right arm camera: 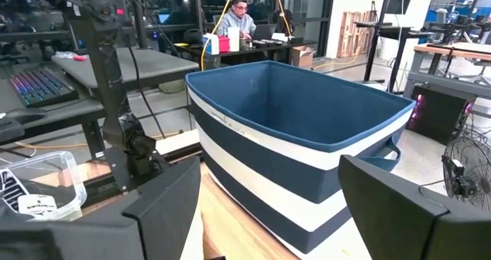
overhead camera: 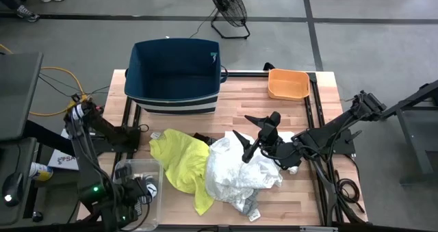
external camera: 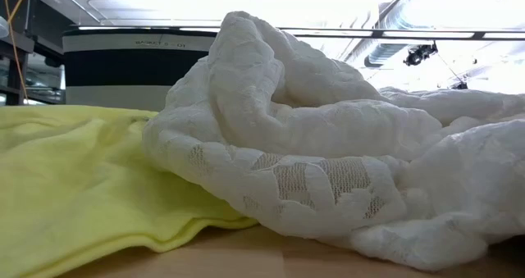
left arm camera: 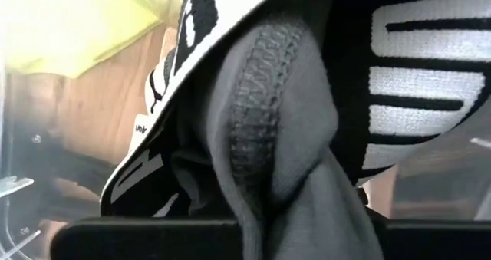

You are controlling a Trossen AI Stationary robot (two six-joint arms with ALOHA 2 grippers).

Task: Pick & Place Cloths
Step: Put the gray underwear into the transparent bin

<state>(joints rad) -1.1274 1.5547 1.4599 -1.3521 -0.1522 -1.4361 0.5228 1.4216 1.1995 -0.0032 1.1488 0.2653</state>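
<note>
The neon-yellow garment [overhead camera: 179, 165] [external camera: 74, 171] lies crumpled on the table's near middle. The large white garment [overhead camera: 239, 172] [external camera: 328, 147] is heaped beside it on the right, and their edges touch. My right gripper [overhead camera: 250, 133] [right arm camera: 268, 214] is open above the white garment's far edge, facing the dark-blue bin [overhead camera: 174, 71] [right arm camera: 307, 130]. My left gripper [overhead camera: 137, 188] is above a clear plastic box [overhead camera: 137, 170] at the near left. Its wrist view is filled by a grey garment's stitched seam [left arm camera: 276, 114] and the black-and-white patterned piece [left arm camera: 414, 83].
The small orange tray [overhead camera: 287, 83] sits at the table's far right, next to the bin. A small dark item [overhead camera: 202, 136] lies between the two garments. A floor fan [overhead camera: 229, 9] stands beyond the table. A person [right arm camera: 239, 18] sits at a desk far behind.
</note>
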